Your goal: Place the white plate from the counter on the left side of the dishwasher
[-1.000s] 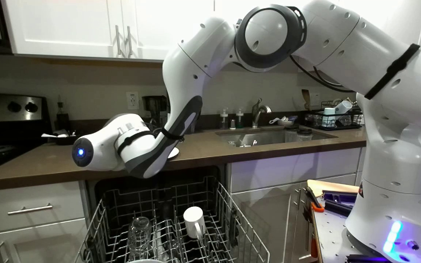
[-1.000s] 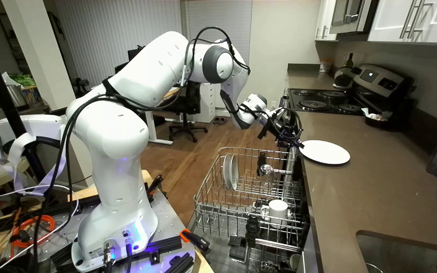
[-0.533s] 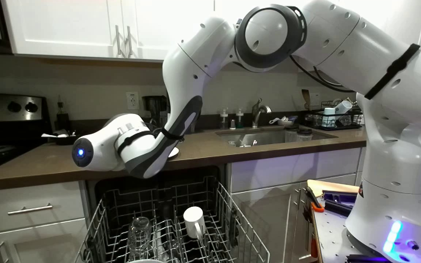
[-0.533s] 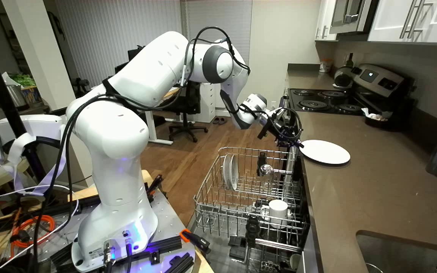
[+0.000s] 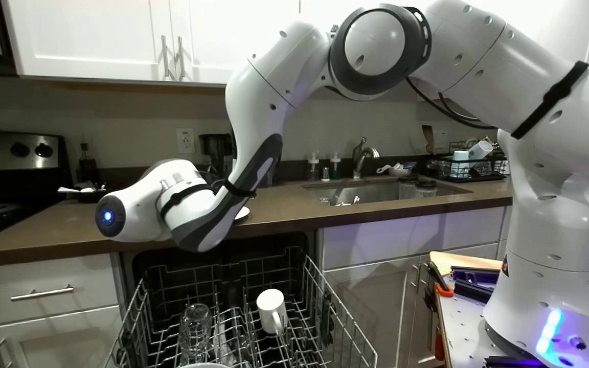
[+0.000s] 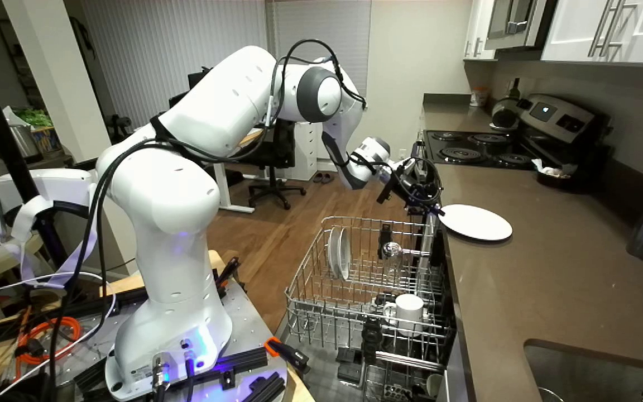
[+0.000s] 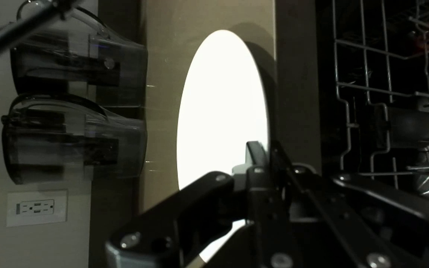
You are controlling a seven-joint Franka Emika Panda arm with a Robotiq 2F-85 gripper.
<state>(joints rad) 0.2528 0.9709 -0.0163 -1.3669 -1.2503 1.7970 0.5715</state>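
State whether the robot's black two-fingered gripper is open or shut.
Shut: in the wrist view, the gripper has its jaws close together, the rim of the white round plate between them.

Three cameras, one rack

In an exterior view the camera faces the counter across the rack, base at four o'clock. In an exterior view it looks along the counter, stove at two, base at eight. Both share arm and mug. The sideways wrist view is nearest the plate.

White mug, faucet, stove
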